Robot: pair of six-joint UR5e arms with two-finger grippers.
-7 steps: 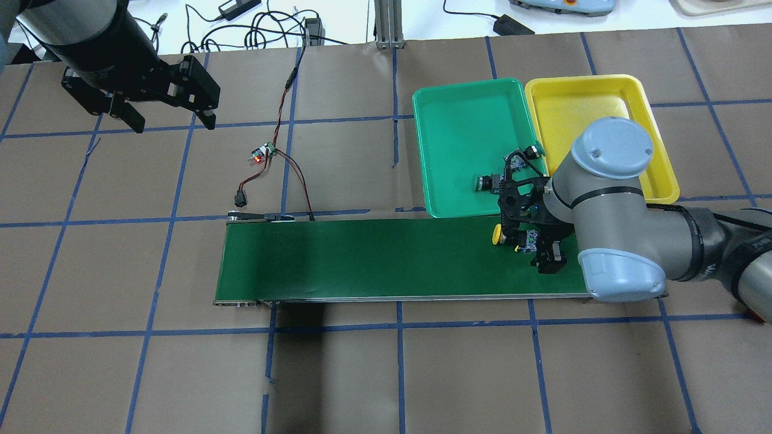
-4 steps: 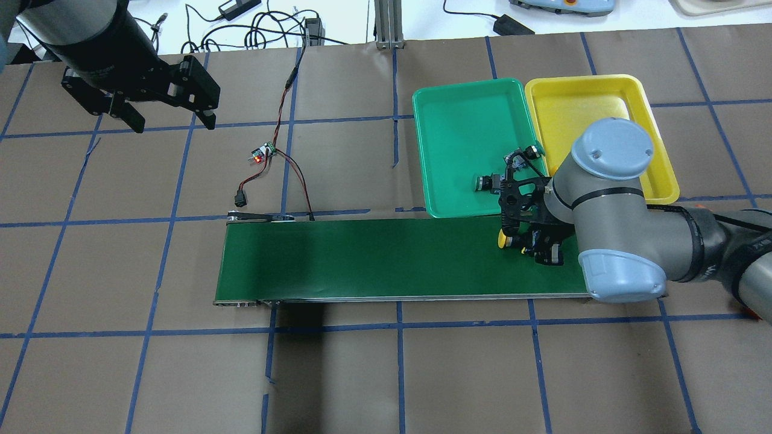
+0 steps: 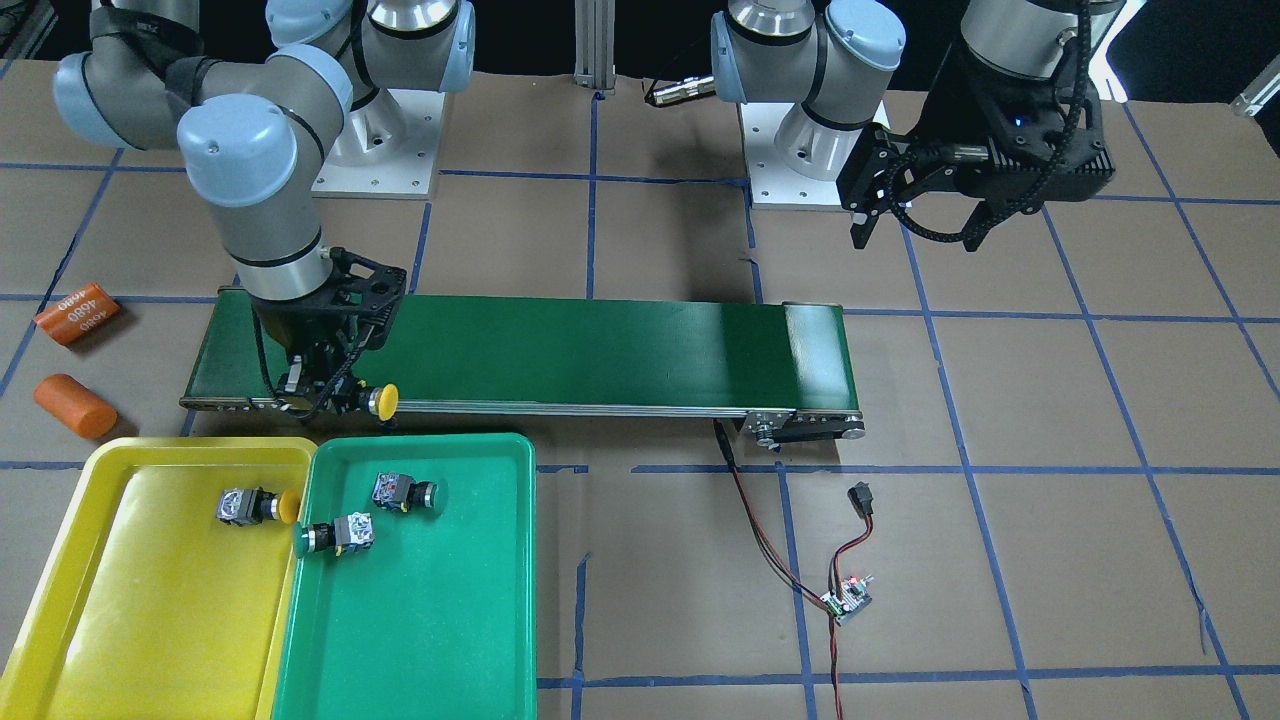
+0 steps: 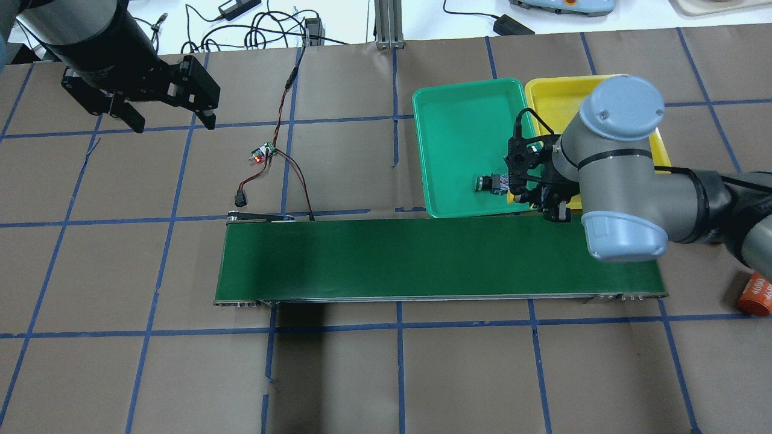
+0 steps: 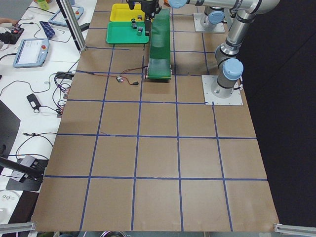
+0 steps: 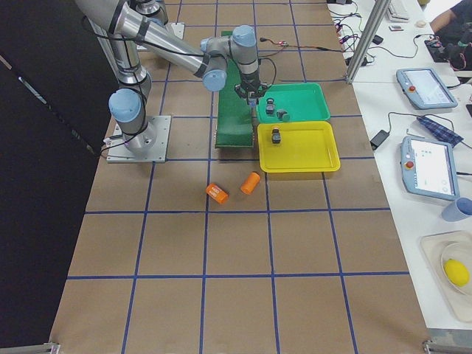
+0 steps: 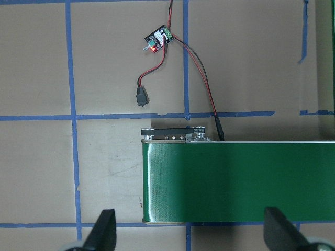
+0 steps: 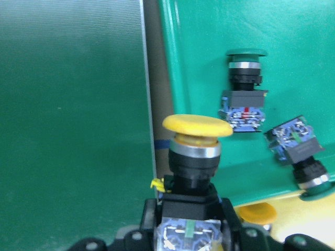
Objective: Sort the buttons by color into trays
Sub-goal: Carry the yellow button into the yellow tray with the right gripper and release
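Yellow-capped, dark-bodied push-button (image 8: 194, 151) sits pinched in the right claw (image 3: 330, 388) above the edge of the dark green belt (image 3: 600, 350). Carry it well inside the shallow yellow plastic tray (image 3: 150, 600) before releasing; left claw (image 7: 191, 232) hangs spread.

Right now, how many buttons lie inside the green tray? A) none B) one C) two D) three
C: the green tray contains one green button and a second green button, while the right gripper holds a yellow button outside it.
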